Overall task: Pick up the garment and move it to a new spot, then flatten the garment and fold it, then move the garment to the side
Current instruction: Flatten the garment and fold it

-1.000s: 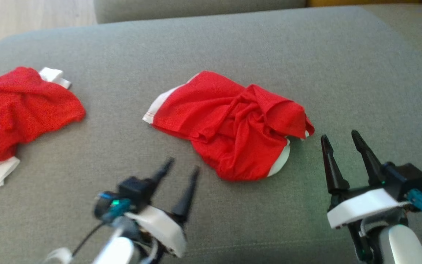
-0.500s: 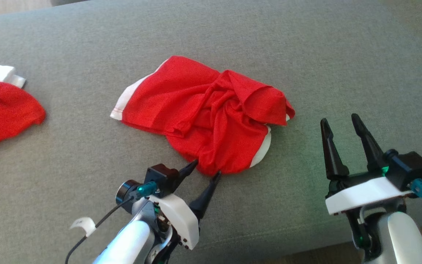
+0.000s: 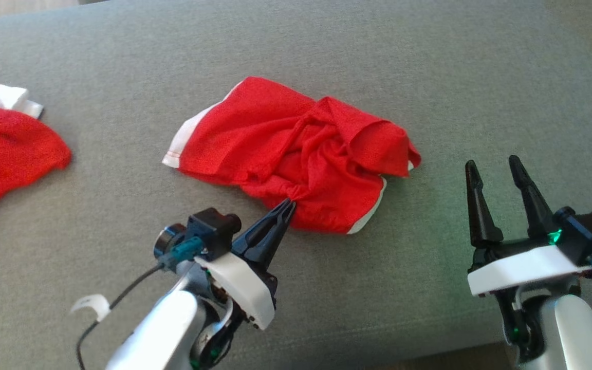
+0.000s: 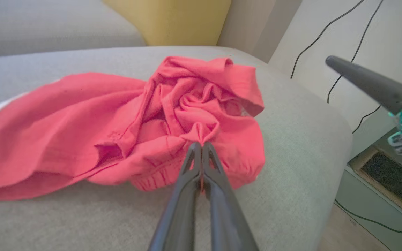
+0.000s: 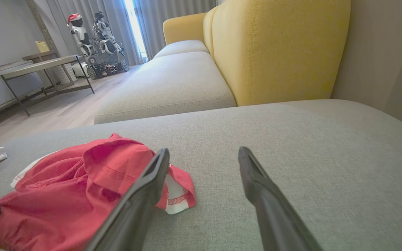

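Note:
A crumpled red garment point(image 3: 301, 154) with white trim lies in the middle of the grey sofa cushion point(image 3: 429, 77). My left gripper point(image 3: 288, 204) is shut on a pinch of its near edge; in the left wrist view the fabric point(image 4: 187, 115) bunches up at the closed fingertips point(image 4: 201, 146). My right gripper point(image 3: 494, 172) stands open to the right of the garment, apart from it, nothing between its fingers. In the right wrist view the garment point(image 5: 82, 181) lies left of the right gripper point(image 5: 204, 155).
A second red garment point(image 3: 8, 149) with a white patch lies at the cushion's far left. The cushion's front edge point(image 3: 429, 354) runs along the bottom right. In the right wrist view a yellow sofa back point(image 5: 274, 48) rises behind the cushion.
The camera has shifted. My left gripper moved forward to the garment's near edge and closed on the fabric, pulling it into a pinch. The right gripper stays open.

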